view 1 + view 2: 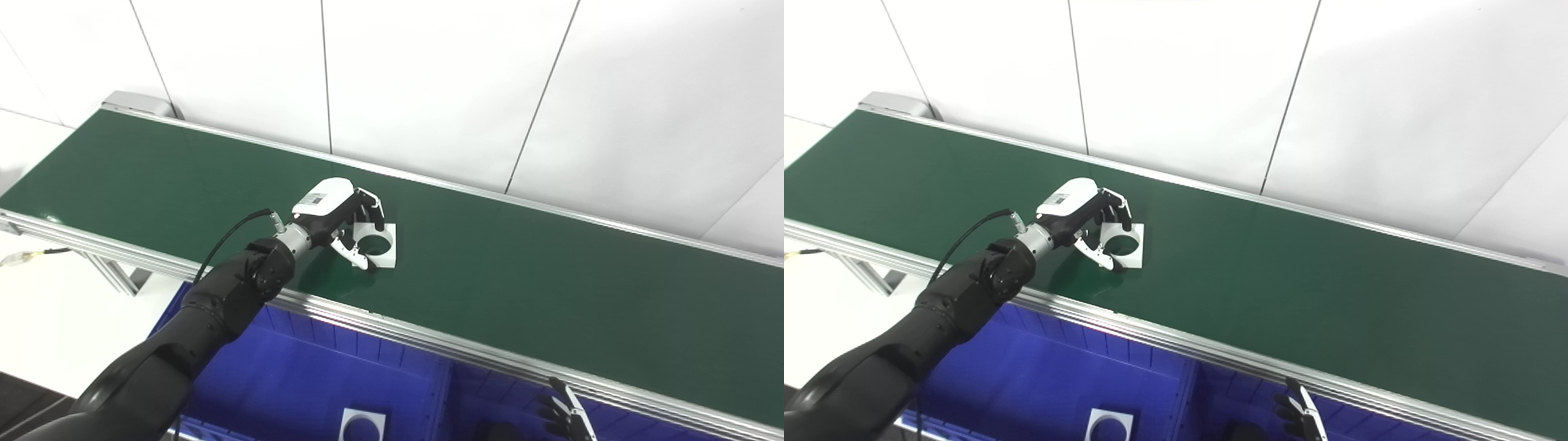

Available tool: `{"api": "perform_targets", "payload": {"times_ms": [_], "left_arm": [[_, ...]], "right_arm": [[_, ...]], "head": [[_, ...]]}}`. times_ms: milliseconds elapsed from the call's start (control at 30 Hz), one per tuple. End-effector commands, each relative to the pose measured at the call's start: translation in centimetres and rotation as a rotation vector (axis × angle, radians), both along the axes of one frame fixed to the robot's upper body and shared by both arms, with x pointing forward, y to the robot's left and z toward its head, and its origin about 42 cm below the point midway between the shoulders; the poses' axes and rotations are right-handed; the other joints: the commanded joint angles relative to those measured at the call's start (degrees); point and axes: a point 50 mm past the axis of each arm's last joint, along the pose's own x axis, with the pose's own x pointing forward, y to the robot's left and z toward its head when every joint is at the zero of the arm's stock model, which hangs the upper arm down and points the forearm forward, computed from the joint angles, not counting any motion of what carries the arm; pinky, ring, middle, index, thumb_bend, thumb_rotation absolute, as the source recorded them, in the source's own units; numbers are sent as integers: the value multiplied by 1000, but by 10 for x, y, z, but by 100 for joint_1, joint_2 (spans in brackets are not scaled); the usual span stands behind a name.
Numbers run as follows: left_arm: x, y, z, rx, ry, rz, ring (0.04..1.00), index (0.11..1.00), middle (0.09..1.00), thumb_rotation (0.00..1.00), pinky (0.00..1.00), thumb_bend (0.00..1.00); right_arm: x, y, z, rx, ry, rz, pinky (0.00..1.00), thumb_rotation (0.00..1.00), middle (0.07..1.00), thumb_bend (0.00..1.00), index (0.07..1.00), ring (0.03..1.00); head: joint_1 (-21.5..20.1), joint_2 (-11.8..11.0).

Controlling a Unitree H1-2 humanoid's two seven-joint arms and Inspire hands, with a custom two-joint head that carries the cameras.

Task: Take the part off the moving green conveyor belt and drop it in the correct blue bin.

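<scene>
Backdrop: white wall panels behind green conveyor belt.
Part: white square plate with round hole, lying on belt.
Left hand: fingers curled around part.
Right hand: low by blue bin; open or closed, cannot tell.

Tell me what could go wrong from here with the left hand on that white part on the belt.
The left hand has fingers around the white part, which seems to lie flat on the green belt. A thin flat plate may slip out as the belt moves. The carry must clear the belt's near rail. The blue bin below already holds a similar plate; the neighbouring bin would be wrong.
</scene>
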Motion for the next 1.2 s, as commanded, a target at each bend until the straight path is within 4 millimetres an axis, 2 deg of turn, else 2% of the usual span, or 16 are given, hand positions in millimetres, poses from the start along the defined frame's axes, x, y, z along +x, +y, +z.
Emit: {"api": "perform_targets", "payload": {"times_ms": [0,167,300,500,533,700,767,900,1067,1167], "left_arm": [[15,6,29,-12,-72,-6,441,493,506,0,433,499],[12,12,33,-27,-107,-1,457,474,516,0,474,499],[3,15,43,-82,-143,14,426,503,500,0,437,499],[-18,17,63,-194,-220,-4,430,488,519,0,422,498],[-23,18,66,-219,-230,-15,428,484,521,0,421,498],[-46,20,75,-302,-279,-60,464,480,509,0,462,499],[-60,22,75,-341,-273,-66,448,483,519,0,437,498],[-86,23,68,-392,-263,-88,421,496,523,0,402,497],[-113,20,52,-400,-221,-101,436,496,511,0,417,498],[-128,16,42,-397,-189,-118,454,489,505,0,449,499]], "right_arm": [[1,2,11,19,-68,-3,689,299,812,754,918,764],[2,2,11,25,-76,-1,732,262,814,739,919,780],[2,2,12,22,-74,-2,717,259,813,743,917,775],[1,4,16,9,-80,-2,669,270,816,747,919,764],[1,5,16,1,-84,-2,667,272,809,749,917,758],[0,6,20,-6,-85,0,699,275,806,764,913,766],[-1,8,21,-3,-86,0,688,260,803,774,909,759],[-2,13,25,3,-86,-12,684,250,790,792,898,753],[-5,19,28,-13,-82,-21,702,246,800,790,897,759],[-5,22,29,-26,-80,-32,693,247,794,802,895,754]], "head": [[2,5],[-51,48],[-140,112],[-380,200],[-457,280],[-742,439],[-1057,468],[-1301,586],[-1654,717],[-1910,883]]}}
